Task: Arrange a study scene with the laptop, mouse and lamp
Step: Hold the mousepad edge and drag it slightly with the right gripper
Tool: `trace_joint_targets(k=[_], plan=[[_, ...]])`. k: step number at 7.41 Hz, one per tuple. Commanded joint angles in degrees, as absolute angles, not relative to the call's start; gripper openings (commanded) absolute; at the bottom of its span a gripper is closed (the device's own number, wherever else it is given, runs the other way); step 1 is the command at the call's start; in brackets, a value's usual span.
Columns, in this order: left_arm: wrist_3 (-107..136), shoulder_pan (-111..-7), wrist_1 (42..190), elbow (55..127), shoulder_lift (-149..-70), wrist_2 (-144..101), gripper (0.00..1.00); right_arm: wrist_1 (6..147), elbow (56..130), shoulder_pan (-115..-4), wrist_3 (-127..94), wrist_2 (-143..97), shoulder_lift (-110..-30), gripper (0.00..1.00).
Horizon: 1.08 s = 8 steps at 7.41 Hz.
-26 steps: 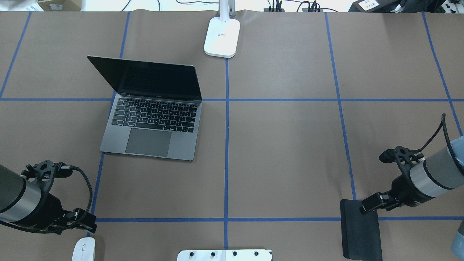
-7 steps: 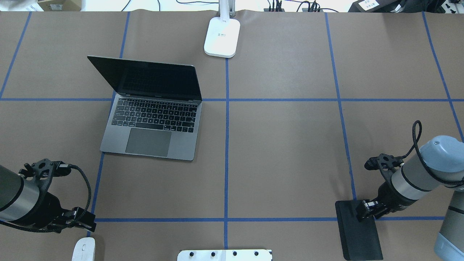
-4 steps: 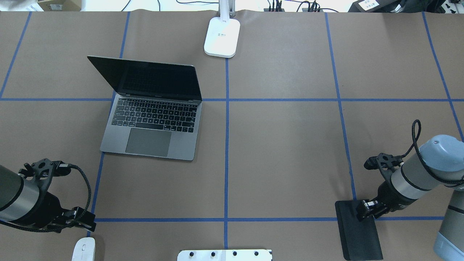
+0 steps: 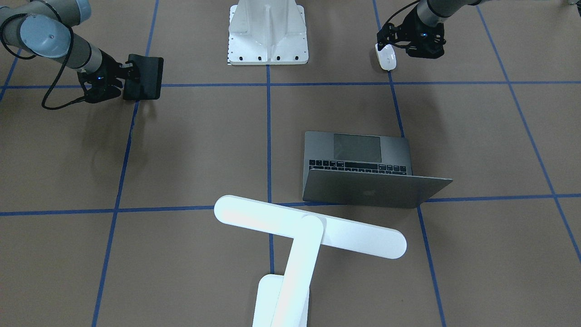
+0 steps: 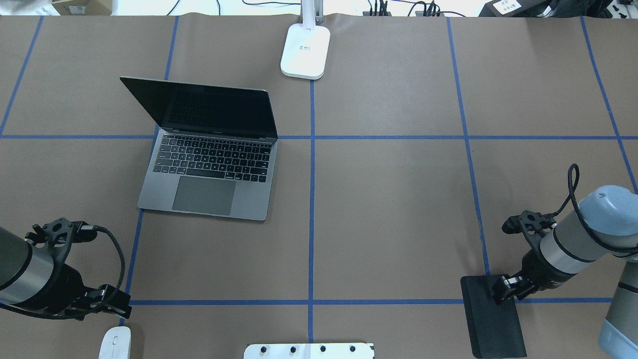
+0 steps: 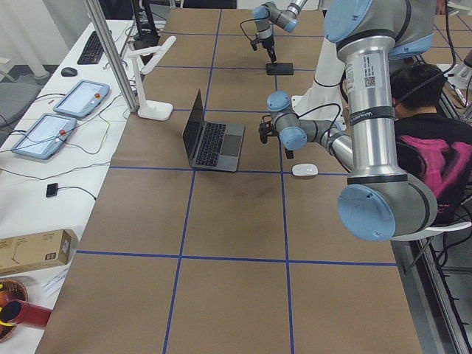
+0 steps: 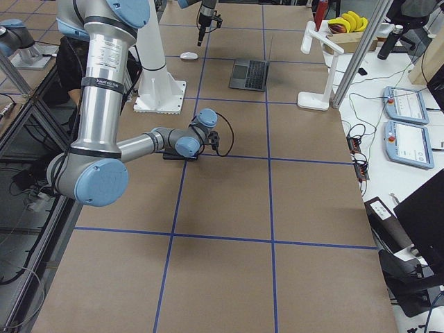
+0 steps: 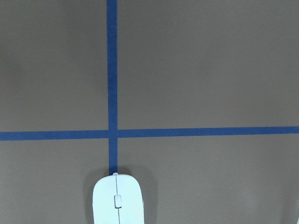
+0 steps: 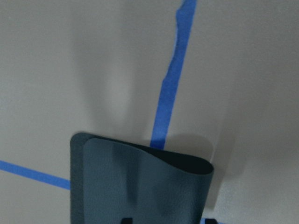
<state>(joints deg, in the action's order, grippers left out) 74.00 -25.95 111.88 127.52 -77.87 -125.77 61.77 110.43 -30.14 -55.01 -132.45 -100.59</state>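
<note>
The laptop [image 5: 209,169] stands open left of centre, its lid [image 4: 376,193] towards the far side. The lamp's base [image 5: 305,50] is at the far edge and its bar head [image 4: 308,227] hangs over the table. The mouse [image 5: 115,343] lies at the near left edge and also shows in the left wrist view [image 8: 117,200]. My left gripper [image 5: 112,306] hovers just beyond the mouse, apart from it, and looks open. My right gripper [image 5: 502,294] is part open at the far edge of a black mat [image 5: 493,319], which curls up in the right wrist view [image 9: 140,182].
A white bolted pedestal [image 5: 309,350] stands at the near middle edge. Blue tape lines [image 5: 311,219] divide the brown table cover. Cables and boxes lie beyond the far edge. A person [image 6: 428,140] sits behind the robot in the exterior left view.
Since 3.5 s ago my right gripper came down to the black mat, which turned slightly. In the last second almost nothing moved. The left arm is nearly still.
</note>
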Motion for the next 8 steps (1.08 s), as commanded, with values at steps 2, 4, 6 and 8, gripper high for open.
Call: trace_joint_targets(k=[2, 4, 6, 8], plan=[[74.0, -26.0, 111.9, 127.5, -77.9, -125.8, 0.95, 62.4, 110.5, -30.1, -54.9, -132.5, -100.5, 0.39], [74.0, -26.0, 111.9, 127.6, -77.9, -125.8, 0.95, 62.4, 110.5, -29.8, -54.2, -132.5, -100.5, 0.24], [74.0, -26.0, 111.9, 127.8, -77.6, -125.8, 0.95, 62.5, 110.6, -30.6, -51.5, -132.5, -100.6, 0.14], [74.0, -26.1, 111.9, 127.9, -77.5, -125.8, 0.94, 62.5, 110.9, -31.4, -50.4, -132.3, -100.5, 0.13]])
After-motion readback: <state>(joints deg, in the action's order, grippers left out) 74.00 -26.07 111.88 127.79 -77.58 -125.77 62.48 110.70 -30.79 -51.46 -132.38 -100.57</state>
